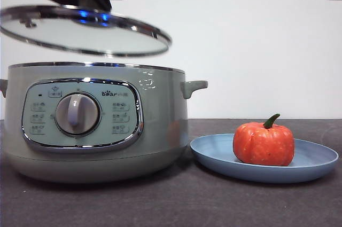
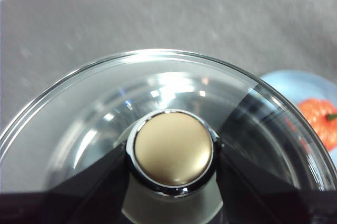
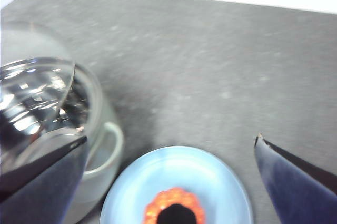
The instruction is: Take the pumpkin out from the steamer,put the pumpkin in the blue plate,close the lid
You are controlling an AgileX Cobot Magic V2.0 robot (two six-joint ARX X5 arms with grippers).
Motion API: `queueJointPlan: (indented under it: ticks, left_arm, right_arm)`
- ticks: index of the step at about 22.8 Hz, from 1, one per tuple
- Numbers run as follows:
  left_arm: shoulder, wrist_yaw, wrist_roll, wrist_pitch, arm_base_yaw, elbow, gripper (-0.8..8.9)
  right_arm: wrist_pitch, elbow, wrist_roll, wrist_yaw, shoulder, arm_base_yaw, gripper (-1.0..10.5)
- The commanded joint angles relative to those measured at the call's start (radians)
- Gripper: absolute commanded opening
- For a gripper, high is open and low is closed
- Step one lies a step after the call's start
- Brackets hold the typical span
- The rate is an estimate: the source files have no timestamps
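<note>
Pumpkin [image 1: 263,145]: small, orange-red, ribbed, with a curved green stem; seen seated upright on the blue plate, free of both grippers. It is also glimpsed in the left wrist view [image 2: 320,125] and the right wrist view [image 3: 174,208].

Blue plate [image 1: 315,162]: shallow, light blue, laid on the dark table just beside the steamer, on the side of its small handle; not touching it as far as can be told.

Steamer [image 1: 160,131]: pale sage-green cooker, control panel and dial turned to the front camera; its top is left uncovered.

Lid [image 1: 48,30]: domed glass with chrome rim, held in the air above the steamer and slightly tilted; a clear gap is seen between its rim and the pot's rim.

Knob [image 2: 173,148]: pale, round, ringed in chrome; clamped from two sides.

Left gripper [image 2: 173,153]: jaws closed against the lid's knob, the lid being carried by it.

Right gripper [image 3: 171,147]: jaws spread wide, nothing held; it is hung high above the blue plate and pumpkin.

Table [image 1: 176,205]: dark grey, matte.
</note>
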Motion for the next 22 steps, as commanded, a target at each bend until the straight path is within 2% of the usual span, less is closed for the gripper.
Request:
queueJointPlan:
  ticks: [1, 10, 22]
  left_arm:
    - [0.03, 0.035, -0.01, 0.042, -0.003, 0.016, -0.09]
    - [0.113, 0.038, -0.01, 0.041, -0.018, 0.016, -0.09]
    - [0.117, 0.037, 0.005, -0.012, -0.018, 0.016, 0.08]
  right_arm:
    - [0.006, 0.0, 0.002, 0.004, 0.0, 0.0, 5.6]
    - [0.006, 0.0, 0.002, 0.005, 0.0, 0.0, 5.6]
    - [0.008, 0.0, 0.002, 0.005, 0.0, 0.0, 5.6]
